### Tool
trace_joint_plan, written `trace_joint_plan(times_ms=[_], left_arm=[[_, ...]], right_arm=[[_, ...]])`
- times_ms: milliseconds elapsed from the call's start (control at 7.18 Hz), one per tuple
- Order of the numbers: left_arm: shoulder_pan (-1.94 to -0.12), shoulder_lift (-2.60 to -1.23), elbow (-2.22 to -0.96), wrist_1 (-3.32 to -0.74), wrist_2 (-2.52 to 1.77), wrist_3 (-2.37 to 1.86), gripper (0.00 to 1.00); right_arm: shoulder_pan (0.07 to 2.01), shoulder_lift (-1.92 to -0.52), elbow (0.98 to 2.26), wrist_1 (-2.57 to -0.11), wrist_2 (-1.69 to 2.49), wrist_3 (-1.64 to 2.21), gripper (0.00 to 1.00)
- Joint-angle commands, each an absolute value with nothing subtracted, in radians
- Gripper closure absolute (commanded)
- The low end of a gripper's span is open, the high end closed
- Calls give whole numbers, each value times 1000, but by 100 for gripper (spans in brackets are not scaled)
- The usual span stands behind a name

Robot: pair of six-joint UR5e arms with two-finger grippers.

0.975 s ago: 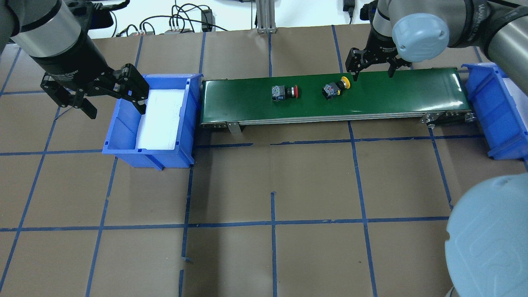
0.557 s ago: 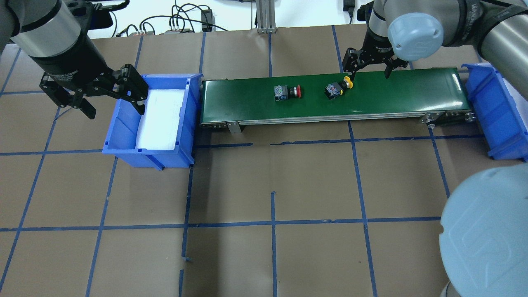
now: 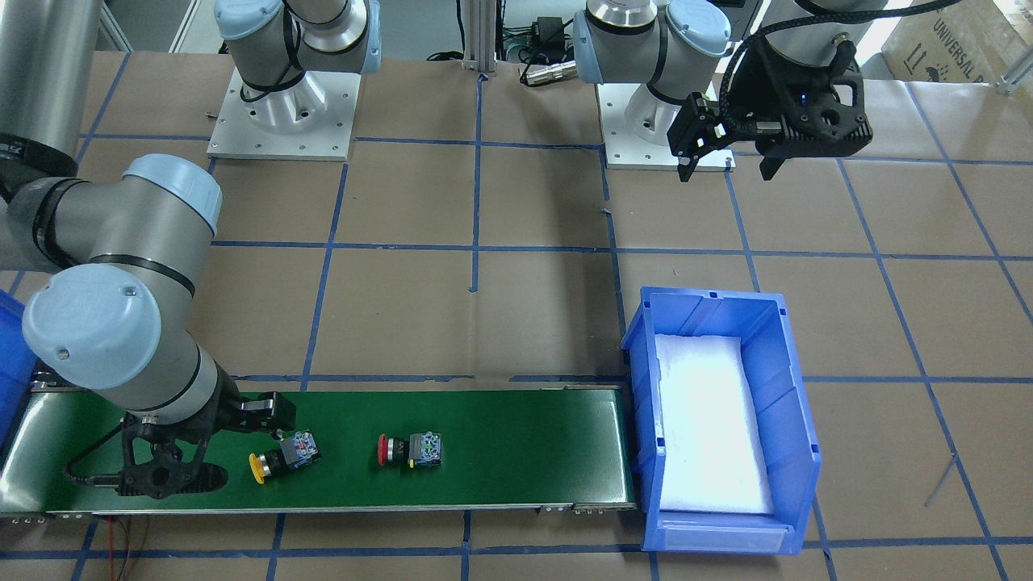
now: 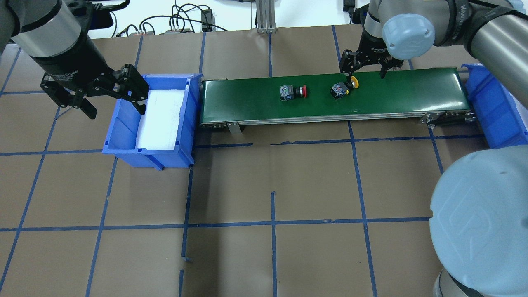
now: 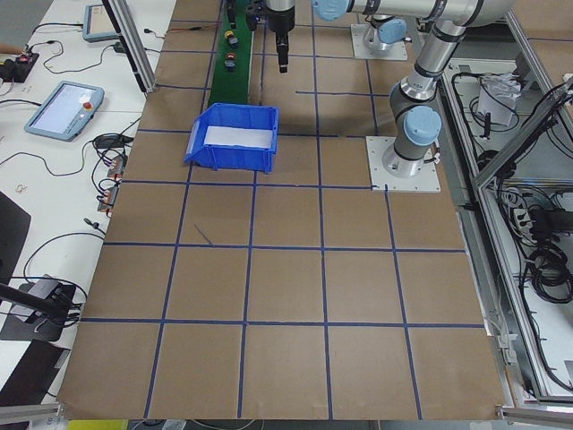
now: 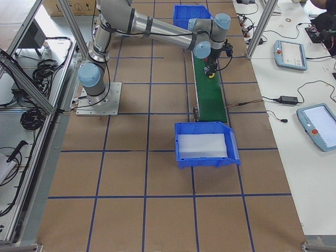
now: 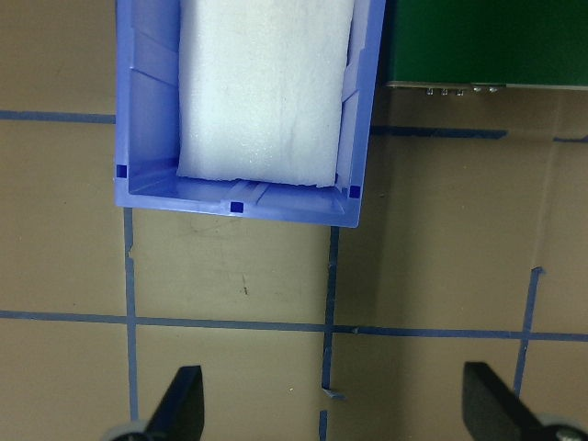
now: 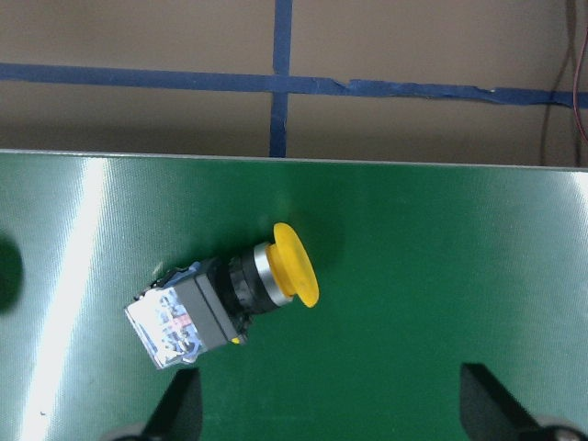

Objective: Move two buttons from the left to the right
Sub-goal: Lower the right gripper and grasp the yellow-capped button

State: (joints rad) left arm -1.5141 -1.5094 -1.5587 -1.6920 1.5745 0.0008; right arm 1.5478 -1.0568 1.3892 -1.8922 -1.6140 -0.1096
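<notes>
R gripper point(image 8: 331, 406), jaws wide, hangs over yellow btn point(image 8: 225, 299) lying on belt point(image 8: 432, 220).

Buttons point(image 4: 293, 92) on belt point(image 4: 404, 93), bin point(image 4: 123, 132) at left end

Yellow mushroom-cap push-button with blocky black-grey body point(image 4: 342, 88) lay on its side on green conveyor belt point(image 4: 412, 90), skewed diagonally, cap aimed toward belt's far edge and right end. Clear terminal face showed at back of body in right wrist view. Red-cap push-button, same blocky body point(image 4: 291, 92), also on its side, lined up along belt, cap toward yellow one. Pair near but not touching.
</notes>
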Motion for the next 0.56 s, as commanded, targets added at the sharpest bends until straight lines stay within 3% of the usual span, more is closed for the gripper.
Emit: trace_joint_plan(times_ms=[0, 418], left_arm=[[-1514, -1509, -1560, -1692, 1580, -2, 0], [-1516, -1509, -1562, -1692, 1578, -2, 0]], right_arm=[[1548, -1046, 1385, -1902, -1612, -243, 0], [1548, -1031, 1385, -1928, -1614, -420, 0]])
